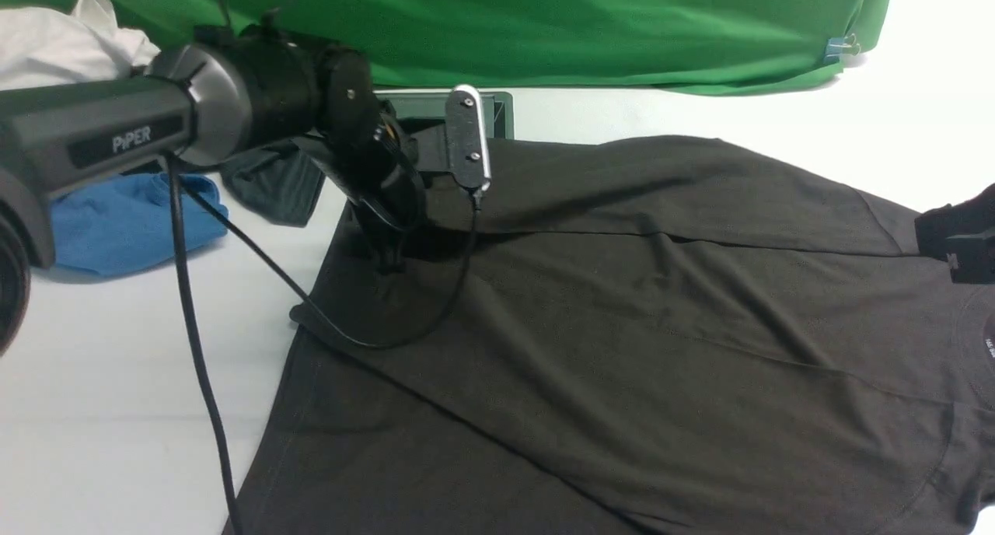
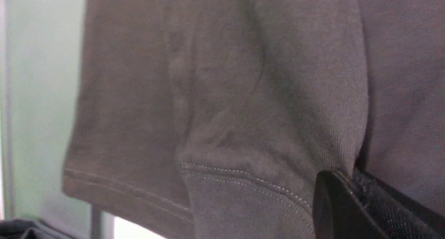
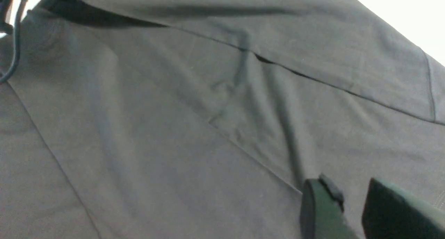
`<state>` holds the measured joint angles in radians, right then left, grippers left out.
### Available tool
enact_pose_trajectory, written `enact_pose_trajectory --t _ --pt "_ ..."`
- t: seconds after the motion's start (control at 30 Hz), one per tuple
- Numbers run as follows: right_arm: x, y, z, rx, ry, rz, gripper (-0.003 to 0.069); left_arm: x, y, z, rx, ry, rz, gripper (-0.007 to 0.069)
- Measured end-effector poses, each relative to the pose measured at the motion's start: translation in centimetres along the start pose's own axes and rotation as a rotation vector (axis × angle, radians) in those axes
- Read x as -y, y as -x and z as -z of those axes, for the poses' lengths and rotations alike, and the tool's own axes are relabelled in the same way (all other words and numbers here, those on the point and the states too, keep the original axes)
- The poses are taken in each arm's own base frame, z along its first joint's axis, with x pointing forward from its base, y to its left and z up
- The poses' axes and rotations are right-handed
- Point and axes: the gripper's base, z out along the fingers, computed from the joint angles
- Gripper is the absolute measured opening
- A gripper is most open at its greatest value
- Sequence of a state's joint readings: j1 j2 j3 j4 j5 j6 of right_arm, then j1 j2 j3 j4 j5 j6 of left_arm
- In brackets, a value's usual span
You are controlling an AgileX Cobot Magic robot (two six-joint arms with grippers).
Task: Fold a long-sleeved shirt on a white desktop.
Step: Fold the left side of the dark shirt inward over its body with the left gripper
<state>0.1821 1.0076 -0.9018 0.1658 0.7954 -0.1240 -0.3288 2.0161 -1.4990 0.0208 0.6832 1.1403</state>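
Pinching a fold of the long-sleeved shirt (image 1: 591, 348), the left gripper (image 2: 354, 180) has its fingertips closed tight on the ribbed fabric, right beside a double row of stitching in the left wrist view! And look how much of the table (image 1: 148, 379) that dark shirt covers, spread from the middle of the front view out to the right edge and down past the bottom, with bare white surface at the lower left and upper right. Up top, a long band of fabric lies folded over the body, its edge running from the centre out towards the right, and a second long crease drops diagonally to the bottom of the frame. Over at the right edge comes the right gripper (image 3: 339, 197), its fingers parted, a visible gap between them, nothing gripped, well above the shirt as the right wrist view has it. The left arm (image 1: 256, 99) reaches in from the left edge, a black cable (image 1: 194, 317) hanging down from it. Behind it, a blue garment (image 1: 132, 224) sits at the left, a white cloth (image 1: 70, 45) at the upper left, and a green cloth backdrop (image 1: 591, 29) stretches across the top, a clip (image 1: 842, 47) on its right end.
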Motion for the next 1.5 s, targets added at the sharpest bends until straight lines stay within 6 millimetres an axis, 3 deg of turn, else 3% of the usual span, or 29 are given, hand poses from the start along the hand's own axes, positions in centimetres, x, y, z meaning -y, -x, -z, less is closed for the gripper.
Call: enact_pose_trajectory --t 0.1,0.3,0.53,0.67,0.83,1.1,1.17,1.33,1.4,1.5 --pt "0.0 -0.2 0.0 -0.019 0.002 0.000 0.0207 0.7 1.1 1.1 -0.033 -0.011 0.031 0.0020" --pt "0.0 -0.3 0.1 -0.031 0.004 0.000 0.0207 0.4 1.4 4.1 -0.063 0.042 0.138 0.0020" --pt "-0.1 -0.3 0.1 -0.033 0.004 0.002 0.0207 0.6 1.3 9.9 -0.026 0.057 0.253 0.0020" --pt "-0.1 -0.3 0.1 -0.033 0.004 0.002 0.0207 1.5 1.0 11.5 -0.045 -0.013 0.278 0.0020" --pt "-0.1 -0.3 0.1 -0.031 0.004 0.002 0.0209 2.7 0.5 10.8 -0.084 -0.073 0.279 0.0020" --pt "-0.1 -0.3 0.1 -0.031 0.004 0.002 0.0209 6.4 -1.3 7.0 -0.156 -0.159 0.254 0.0047" --pt "-0.1 -0.3 0.1 -0.031 0.004 0.002 0.0210 7.3 -1.7 6.3 -0.168 -0.182 0.252 0.0086" --pt "0.0 -0.3 -0.2 -0.043 0.004 -0.012 0.0245 8.8 -1.8 5.7 -0.158 -0.266 0.307 0.0284" --pt "0.1 -0.4 -1.2 -0.087 0.004 -0.045 0.0284 9.2 -1.8 5.7 -0.163 -0.306 0.326 0.0405" --pt "0.2 -0.4 -2.6 -0.145 0.005 -0.067 0.0328 9.2 -1.9 5.9 -0.171 -0.299 0.322 0.0473"
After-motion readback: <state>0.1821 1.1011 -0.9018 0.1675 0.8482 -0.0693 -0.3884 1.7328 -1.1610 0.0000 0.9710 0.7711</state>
